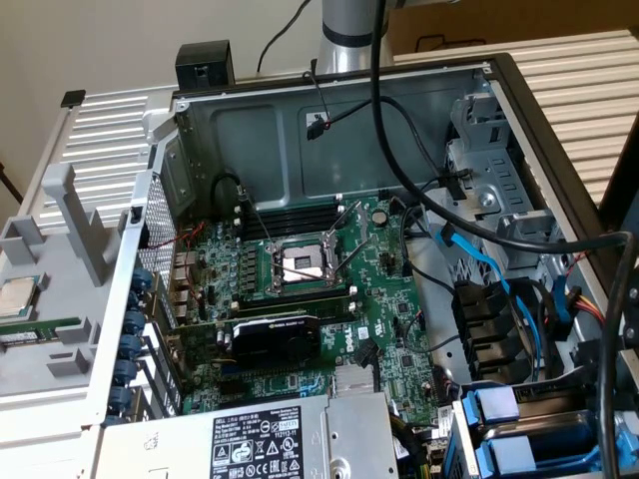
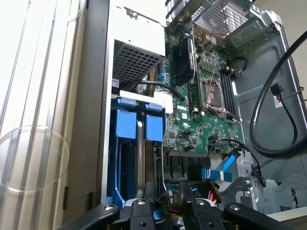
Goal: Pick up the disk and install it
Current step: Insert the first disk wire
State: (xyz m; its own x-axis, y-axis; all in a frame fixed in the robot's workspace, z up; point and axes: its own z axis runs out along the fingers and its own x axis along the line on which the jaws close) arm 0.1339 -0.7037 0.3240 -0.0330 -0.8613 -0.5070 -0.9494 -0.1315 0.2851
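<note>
We see the disk (image 1: 526, 431) only by its bright blue plastic carrier: in the exterior view it sits in the drive bay at the lower right corner of the open computer case (image 1: 329, 130), and in the wrist view the same carrier (image 2: 136, 129) shows as two smooth blue tabs side by side above a dark slot, its silver metal body hidden from us. We count one motherboard (image 1: 329, 299), green and densely studded with small parts, carrying one open CPU socket (image 1: 300, 264) with a square metal frame, and one black graphics card (image 1: 275, 339) with a ribbed shroud. One grey power supply box (image 1: 260, 439) with a white printed label lies along the near edge of the case. One flat light-blue ribbon cable (image 1: 469, 261) curves by the bay, and thick black cables (image 1: 419, 190) loop over the case's bare grey sheet-metal interior. Outside the case, on the exterior view's left, a grey plastic tray (image 1: 60, 289) holds one small square silver CPU chip (image 1: 18, 297). The gripper (image 2: 165, 211) shows only as black bolted linkage at the rim of the wrist view, close above the bay; we cannot tell whether the claw is spread or pressed together.
</note>
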